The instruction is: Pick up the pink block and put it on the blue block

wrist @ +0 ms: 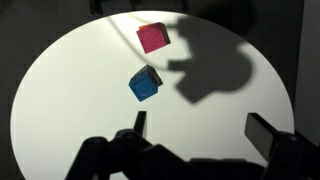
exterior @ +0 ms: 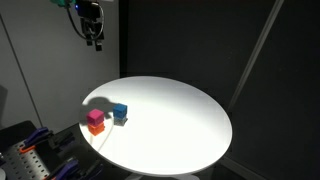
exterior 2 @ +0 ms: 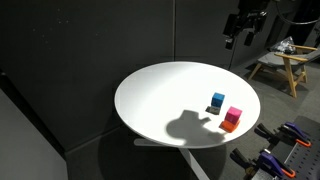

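Observation:
The pink block point(exterior: 96, 116) sits on top of an orange cube point(exterior: 95, 128) near the edge of the round white table point(exterior: 180, 110). The blue block point(exterior: 120, 111) stands just beside them on a grey block. Both blocks show in both exterior views, with the pink block point(exterior 2: 234, 114) on the orange cube point(exterior 2: 230, 125) and the blue block point(exterior 2: 218, 100) next to it. My gripper point(exterior: 95, 40) hangs high above the table, open and empty. In the wrist view the gripper point(wrist: 200, 128) is open over bare table, with the blue block point(wrist: 145, 84) and the pink block point(wrist: 152, 37) beyond it.
Dark and light grey walls stand behind the table. A rack with tools point(exterior: 30, 155) stands beside the table's edge near the blocks. A wooden armchair point(exterior 2: 285, 65) stands further off. The arm's shadow point(wrist: 210, 70) falls on the table point(wrist: 80, 90) near the blocks.

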